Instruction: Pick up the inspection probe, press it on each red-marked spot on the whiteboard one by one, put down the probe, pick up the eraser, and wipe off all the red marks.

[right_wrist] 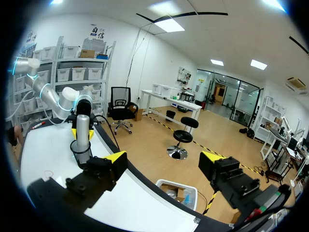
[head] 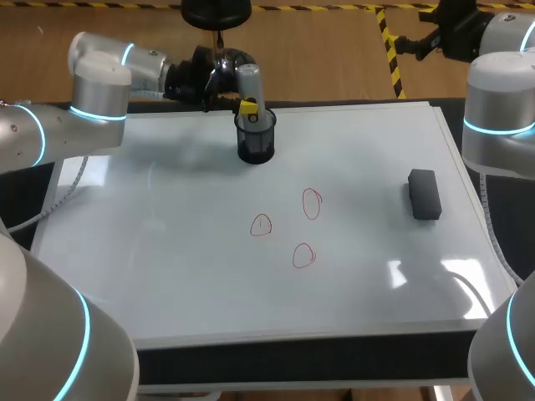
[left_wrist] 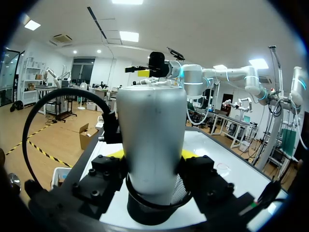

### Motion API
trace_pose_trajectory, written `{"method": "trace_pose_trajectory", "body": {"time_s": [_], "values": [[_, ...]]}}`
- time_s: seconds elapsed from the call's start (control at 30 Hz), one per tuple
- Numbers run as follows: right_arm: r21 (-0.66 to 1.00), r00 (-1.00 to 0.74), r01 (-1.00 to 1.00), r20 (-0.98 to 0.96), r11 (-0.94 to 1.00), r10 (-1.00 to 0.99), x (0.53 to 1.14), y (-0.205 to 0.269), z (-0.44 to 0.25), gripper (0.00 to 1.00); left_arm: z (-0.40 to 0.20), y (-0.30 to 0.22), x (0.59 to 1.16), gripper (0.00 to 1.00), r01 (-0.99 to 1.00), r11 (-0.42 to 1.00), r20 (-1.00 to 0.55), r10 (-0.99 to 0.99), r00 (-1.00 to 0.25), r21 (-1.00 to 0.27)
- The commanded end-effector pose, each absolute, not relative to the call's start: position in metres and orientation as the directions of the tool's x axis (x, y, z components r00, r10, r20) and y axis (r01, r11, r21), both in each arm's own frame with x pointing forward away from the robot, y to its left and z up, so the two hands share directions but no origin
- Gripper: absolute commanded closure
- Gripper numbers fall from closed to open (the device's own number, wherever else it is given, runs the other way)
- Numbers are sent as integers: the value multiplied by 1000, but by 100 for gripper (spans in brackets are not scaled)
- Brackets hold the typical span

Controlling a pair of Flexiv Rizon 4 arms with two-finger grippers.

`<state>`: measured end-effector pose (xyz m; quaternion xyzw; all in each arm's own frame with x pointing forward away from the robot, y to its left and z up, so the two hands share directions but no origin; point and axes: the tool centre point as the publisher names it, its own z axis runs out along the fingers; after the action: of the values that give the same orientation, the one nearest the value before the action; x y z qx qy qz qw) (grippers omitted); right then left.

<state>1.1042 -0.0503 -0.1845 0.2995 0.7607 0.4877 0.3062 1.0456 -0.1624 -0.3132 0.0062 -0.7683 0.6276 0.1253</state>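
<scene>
The inspection probe (head: 249, 88), a silver cylinder, stands upright in a black mesh cup (head: 256, 142) at the back of the whiteboard (head: 167, 251). My left gripper (head: 245, 107) reaches in from the left, shut on the probe just above the cup's rim. In the left wrist view the probe (left_wrist: 152, 140) fills the gap between both fingers. Three red circles (head: 312, 203), (head: 262, 225), (head: 303, 256) are drawn mid-board. The dark eraser (head: 425, 194) lies at the right. My right gripper (right_wrist: 164, 159) is open and holds nothing, raised beyond the board's far right corner.
The whiteboard covers nearly the whole tabletop; its front edge (head: 301, 338) meets a black table rim. My right arm's grey links (head: 500, 100) stand beside the board's right edge, close to the eraser.
</scene>
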Motion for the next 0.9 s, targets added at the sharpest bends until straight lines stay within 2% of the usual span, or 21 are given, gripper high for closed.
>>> {"method": "trace_pose_trajectory", "body": {"time_s": [0.03,0.9], "values": [[925,-633,157,-174,345,754,1104,-50,-184,0,-314,-161,1041,100,-162,228,195,128,-972,-960],[925,-633,157,-174,345,754,1104,-50,-184,0,-314,-168,1029,100,-53,249,78,92,-993,-967]]}}
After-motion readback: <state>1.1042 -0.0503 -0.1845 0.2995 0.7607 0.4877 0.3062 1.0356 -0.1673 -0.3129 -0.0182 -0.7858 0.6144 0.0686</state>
